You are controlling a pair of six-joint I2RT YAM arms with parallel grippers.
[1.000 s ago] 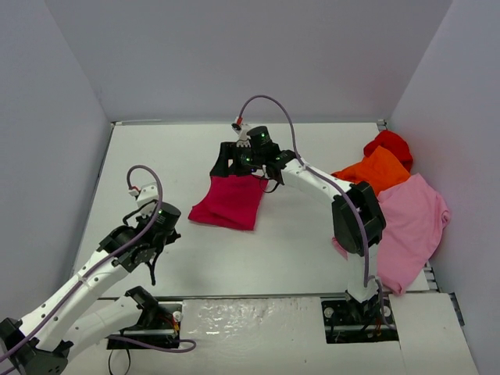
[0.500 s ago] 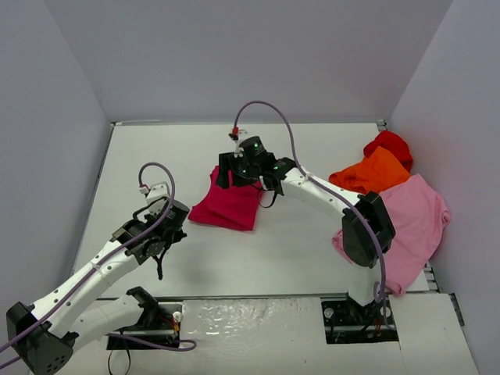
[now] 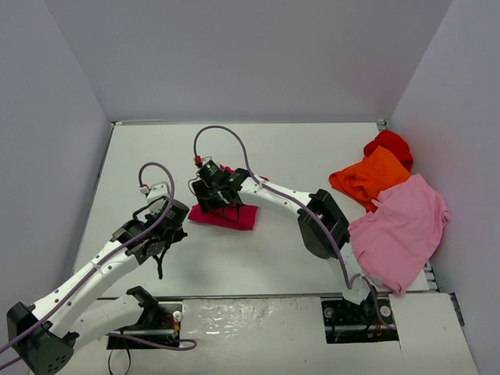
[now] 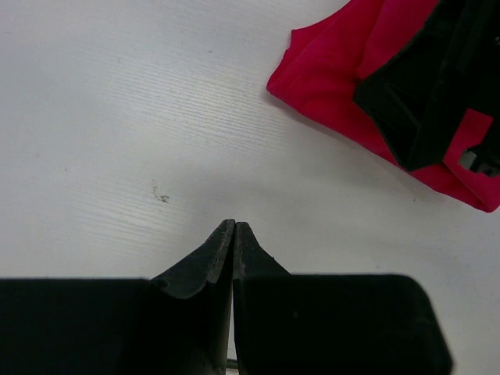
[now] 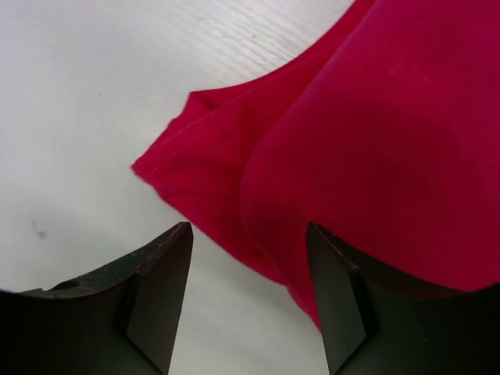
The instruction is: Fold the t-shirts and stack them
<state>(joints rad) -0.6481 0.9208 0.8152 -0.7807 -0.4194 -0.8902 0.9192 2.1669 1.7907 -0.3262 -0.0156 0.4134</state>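
The raspberry-red t-shirt lies folded small at the table's middle left. My right gripper hangs over its left end, jaws open. In the right wrist view the raspberry-red t-shirt has a doubled edge reaching into the gap of my right gripper, its top layer against the right finger, not pinched. My left gripper is shut and empty, low over bare table in front of the shirt. The left wrist view shows my left gripper short of the raspberry-red t-shirt.
At the right edge lie an orange t-shirt, a bright red one behind it, and a pale pink one spread toward the front. Grey walls close the table on three sides.
My right arm has moved toward the table's front across the raspberry shirt, which now lies narrower and folded over. Its jaws have narrowed a little. My left arm shifted slightly forward early on, then held still.
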